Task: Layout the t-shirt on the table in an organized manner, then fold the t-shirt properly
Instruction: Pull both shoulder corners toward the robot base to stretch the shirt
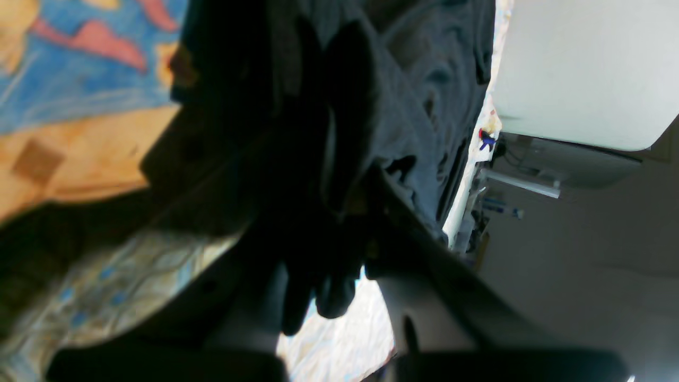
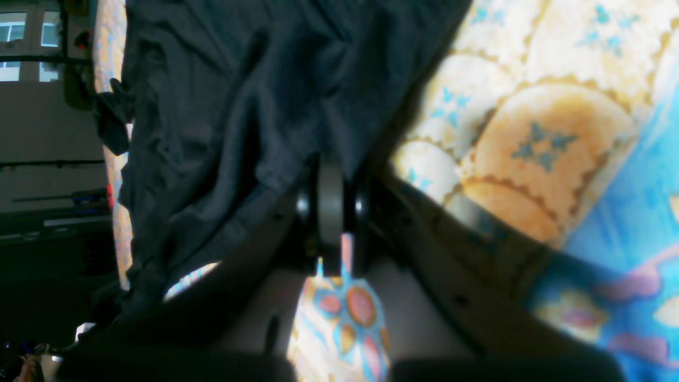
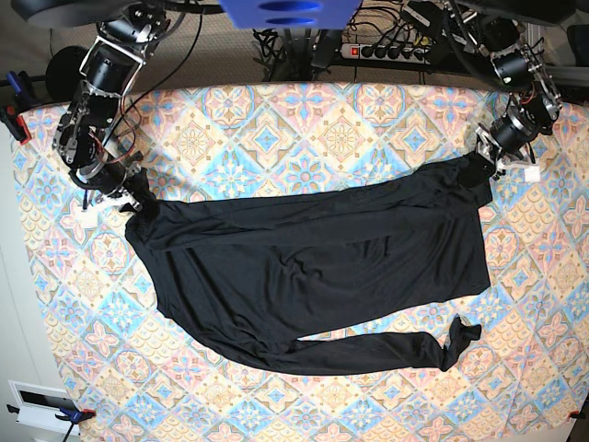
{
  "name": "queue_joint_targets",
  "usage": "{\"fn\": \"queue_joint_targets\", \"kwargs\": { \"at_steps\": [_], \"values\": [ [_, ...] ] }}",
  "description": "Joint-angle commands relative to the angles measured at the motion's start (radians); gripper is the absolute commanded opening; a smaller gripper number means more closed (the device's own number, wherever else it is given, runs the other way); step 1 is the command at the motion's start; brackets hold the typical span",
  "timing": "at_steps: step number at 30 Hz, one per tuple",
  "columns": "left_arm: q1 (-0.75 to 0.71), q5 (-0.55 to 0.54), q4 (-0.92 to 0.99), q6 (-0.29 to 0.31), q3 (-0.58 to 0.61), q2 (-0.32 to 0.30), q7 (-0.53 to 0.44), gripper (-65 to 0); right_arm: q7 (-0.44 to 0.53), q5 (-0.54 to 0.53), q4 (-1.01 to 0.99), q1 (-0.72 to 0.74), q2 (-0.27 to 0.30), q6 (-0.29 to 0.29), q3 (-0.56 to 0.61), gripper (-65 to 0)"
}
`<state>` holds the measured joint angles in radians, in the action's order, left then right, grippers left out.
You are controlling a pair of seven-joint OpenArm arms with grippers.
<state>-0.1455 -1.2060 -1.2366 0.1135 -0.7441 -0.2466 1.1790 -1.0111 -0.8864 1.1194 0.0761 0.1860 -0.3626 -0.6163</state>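
Note:
The black t-shirt (image 3: 313,267) lies spread across the middle of the patterned table (image 3: 304,129), one long sleeve trailing along its near edge toward the right. On the right of the base view my left gripper (image 3: 479,168) is shut on the shirt's upper right corner. The left wrist view shows dark fabric (image 1: 403,106) bunched between those fingers. On the left side my right gripper (image 3: 136,204) is shut on the shirt's upper left corner. In the right wrist view its pads (image 2: 331,201) pinch the cloth edge (image 2: 238,106).
A power strip and cables (image 3: 386,46) lie beyond the far table edge. Clamps (image 3: 13,120) hold the tablecloth at the left edge. A white box (image 3: 37,405) sits at the near left corner.

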Motion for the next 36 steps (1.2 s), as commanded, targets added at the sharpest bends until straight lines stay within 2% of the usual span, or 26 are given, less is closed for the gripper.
{"fn": "queue_joint_targets", "kwargs": {
  "at_steps": [1,5,11,16,22,29,36],
  "values": [
    [-0.035,0.068,0.007,-0.025,-0.005,-0.013,0.005,-65.0,-0.030,0.048,-0.009,-0.035,0.016,0.050,-0.037,-65.0],
    [-0.059,0.070,0.007,0.001,-0.007,-0.020,0.008,-65.0,-0.033,0.048,-0.008,-0.089,0.016,0.050,-0.073,-65.0],
    [-0.079,0.058,-0.036,0.002,-0.009,-0.047,0.009,-65.0,-0.035,0.048,0.074,-0.111,0.016,0.050,-0.090,-65.0],
    [-0.118,-0.002,-0.128,0.001,-0.010,-0.050,0.011,-65.0,-0.036,0.048,0.153,-0.111,0.016,0.053,-0.090,-65.0],
    [-0.122,-0.030,-0.147,-0.001,-0.012,-0.056,0.011,-65.0,-0.036,0.048,0.209,-0.140,0.016,0.055,-0.092,-65.0],
    [-0.121,-0.025,-0.147,-0.001,-0.119,-0.092,0.049,-65.0,-0.036,0.046,0.271,-0.183,0.016,0.056,-0.106,-65.0],
    [-0.138,-0.027,-0.147,-0.001,-0.119,-0.112,0.059,-65.0,-0.036,0.046,0.288,-0.220,0.013,0.056,-0.138,-65.0]
  ]
}}
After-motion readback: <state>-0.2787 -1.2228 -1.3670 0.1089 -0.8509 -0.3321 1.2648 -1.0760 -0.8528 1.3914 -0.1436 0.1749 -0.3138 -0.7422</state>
